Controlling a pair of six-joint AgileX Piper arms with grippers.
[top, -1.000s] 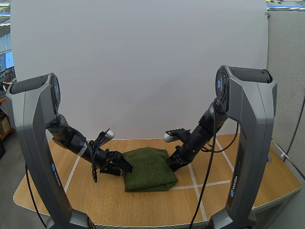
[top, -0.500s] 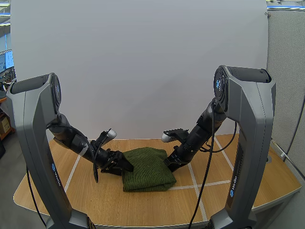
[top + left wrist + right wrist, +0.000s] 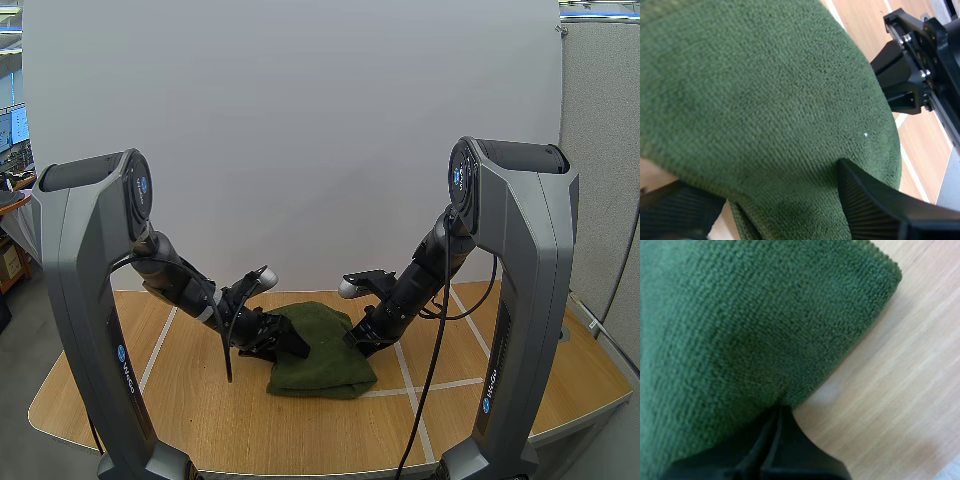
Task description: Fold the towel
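Left arm has swung inward since a second ago, and the left gripper [image 3: 295, 345] pushes the towel [image 3: 325, 362] edge across. Cloth now sits bunched and narrower at mid-desk [image 3: 200, 420]. Left gripper is open at a raised fold, cloth loose between its fingers. Right gripper [image 3: 358, 342] at the far edge is shut on nothing, its tips against the cloth. Step in hand: carry left edge over to right. Keep it high enough to clear the lower layer, keep the right side anchored, and lay the edges flush before release.

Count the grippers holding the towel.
0. The left gripper is open at the towel's left edge; the right gripper is shut at its right edge, holding nothing.
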